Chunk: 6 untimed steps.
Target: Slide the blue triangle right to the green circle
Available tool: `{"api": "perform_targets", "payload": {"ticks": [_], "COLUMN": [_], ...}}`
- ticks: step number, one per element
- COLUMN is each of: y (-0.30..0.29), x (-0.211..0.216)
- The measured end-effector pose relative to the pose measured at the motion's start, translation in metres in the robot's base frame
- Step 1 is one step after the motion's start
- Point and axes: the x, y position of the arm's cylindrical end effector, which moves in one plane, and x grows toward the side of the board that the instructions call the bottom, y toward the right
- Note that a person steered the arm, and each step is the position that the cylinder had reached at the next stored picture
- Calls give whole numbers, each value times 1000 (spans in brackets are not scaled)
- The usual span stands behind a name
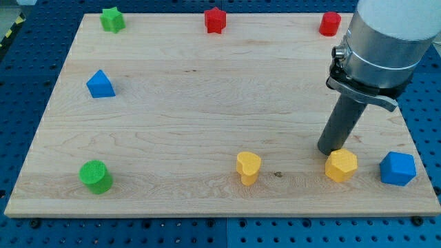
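Observation:
The blue triangle point(100, 84) lies near the board's left edge, in the upper half of the view. The green circle point(95, 176) stands at the lower left, well below the triangle. My tip point(326, 150) rests on the board at the lower right, just above and to the left of the yellow hexagon point(341, 165). It is far to the right of both the blue triangle and the green circle.
A green star point(112, 19), a red star point(215, 20) and a red cylinder point(330, 23) stand along the top edge. A yellow heart point(248, 167) and a blue cube-like block point(397, 169) sit along the bottom. The wooden board point(207, 103) lies on a blue pegboard.

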Motion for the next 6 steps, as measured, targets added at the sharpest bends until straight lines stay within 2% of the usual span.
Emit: {"api": "perform_targets", "payload": {"ticks": [1,3,5,6], "y": [-38,-144,-292,-367], "x": [-19,-106,-162,-167]}}
